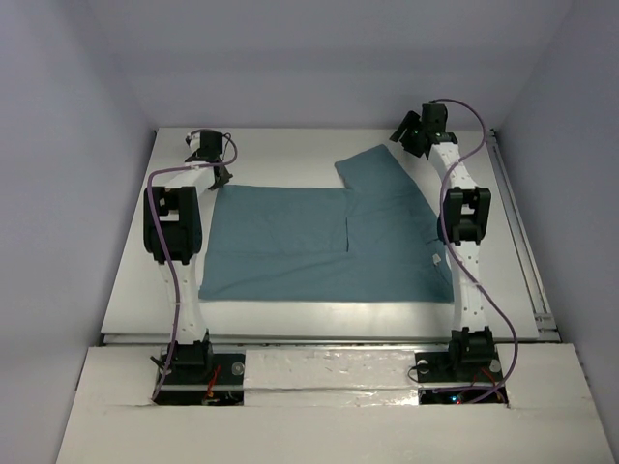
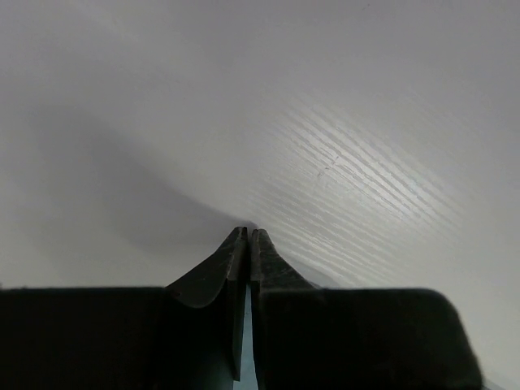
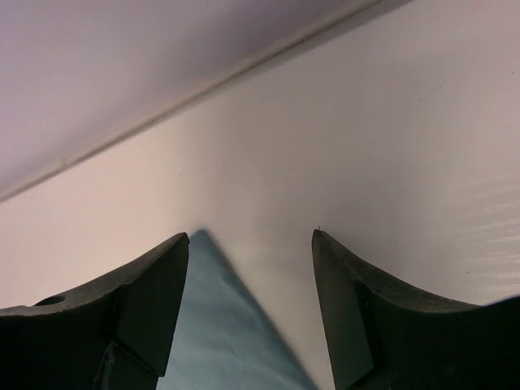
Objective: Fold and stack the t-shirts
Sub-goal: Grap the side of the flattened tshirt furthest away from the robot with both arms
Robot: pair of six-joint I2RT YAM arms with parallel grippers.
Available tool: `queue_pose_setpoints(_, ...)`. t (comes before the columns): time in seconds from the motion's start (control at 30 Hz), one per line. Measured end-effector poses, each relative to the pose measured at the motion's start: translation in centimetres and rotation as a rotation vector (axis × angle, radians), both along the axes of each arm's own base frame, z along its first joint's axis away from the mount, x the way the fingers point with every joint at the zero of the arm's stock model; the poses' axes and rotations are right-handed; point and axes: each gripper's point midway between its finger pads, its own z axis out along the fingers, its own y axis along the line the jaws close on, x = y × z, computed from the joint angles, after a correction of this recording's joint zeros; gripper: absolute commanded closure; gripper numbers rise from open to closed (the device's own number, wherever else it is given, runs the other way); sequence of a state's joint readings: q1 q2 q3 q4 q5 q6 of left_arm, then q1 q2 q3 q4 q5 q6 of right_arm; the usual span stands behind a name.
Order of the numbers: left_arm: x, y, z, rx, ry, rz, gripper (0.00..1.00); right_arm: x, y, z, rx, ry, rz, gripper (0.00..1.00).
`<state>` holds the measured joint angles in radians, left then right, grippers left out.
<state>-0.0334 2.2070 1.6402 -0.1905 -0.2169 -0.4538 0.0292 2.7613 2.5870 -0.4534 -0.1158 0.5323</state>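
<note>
The teal t-shirt (image 1: 309,242) lies flat and sideways on the white table (image 1: 290,155), with its hem to the left and the white neck label (image 1: 437,261) to the right. One sleeve (image 1: 372,169) sticks out toward the far edge. My left gripper (image 1: 214,174) is at the shirt's far left corner. In the left wrist view it (image 2: 247,232) is shut, with a thin strip of teal cloth (image 2: 244,341) between the jaws. My right gripper (image 1: 402,135) is over the sleeve's far tip. It (image 3: 250,237) is open, with the teal corner (image 3: 219,325) between the fingers and not touched.
Grey walls close in the table on the left, far and right sides. A metal rail (image 1: 517,232) runs along the right edge. A raised white ledge (image 1: 319,372) with both arm bases lies at the near edge.
</note>
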Motion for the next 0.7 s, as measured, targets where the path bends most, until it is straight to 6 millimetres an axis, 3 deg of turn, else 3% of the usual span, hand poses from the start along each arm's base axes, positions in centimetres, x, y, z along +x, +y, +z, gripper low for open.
queue_pose_setpoints(0.33,-0.5,0.0,0.1,-0.002,0.001,-0.002,1.00,1.2,3.0,0.0,0.165,-0.045,0.014,0.46)
queue_pose_setpoints(0.53,-0.6,-0.1,0.0,-0.005,0.005,-0.005,1.00,0.7,5.1,-0.1,0.197,-0.033,0.047,0.49)
queue_pose_setpoints(0.7,-0.7,-0.2,0.1,-0.011,0.010,-0.010,1.00,0.5,5.6,-0.4,0.214,-0.022,0.060,0.56)
